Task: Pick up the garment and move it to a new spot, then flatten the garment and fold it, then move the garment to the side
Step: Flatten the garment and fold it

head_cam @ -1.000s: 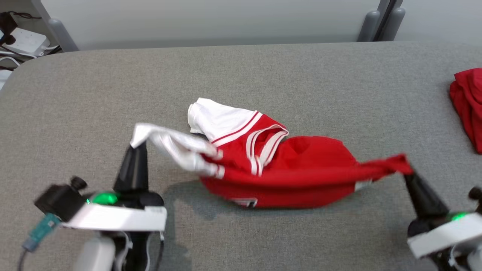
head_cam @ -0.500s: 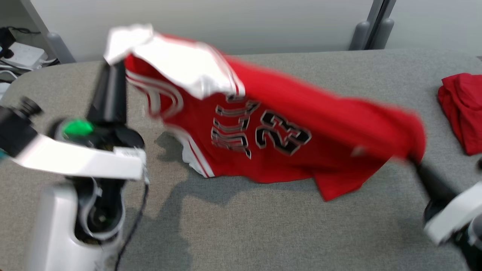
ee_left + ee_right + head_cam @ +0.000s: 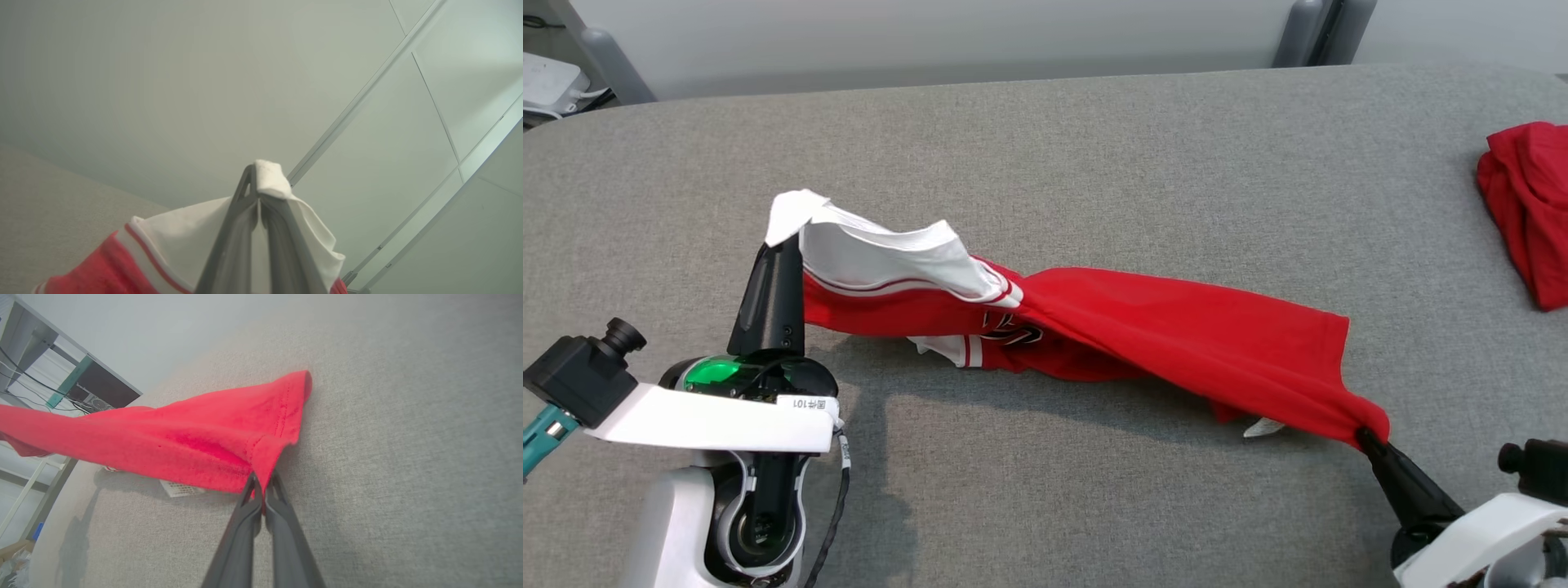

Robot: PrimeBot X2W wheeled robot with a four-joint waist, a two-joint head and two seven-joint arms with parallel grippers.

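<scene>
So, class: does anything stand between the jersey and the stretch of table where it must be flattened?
Nothing visible does. The jersey is stretched between the left tool and the right tool, both shut on it, over bare grey table. A red cloth lies apart from it at the table's right edge.

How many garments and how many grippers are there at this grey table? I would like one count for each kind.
Red and white jersey: 1
Plain red garment: 1
Grippers, left gripper and right gripper: 2
Total: 4
</scene>
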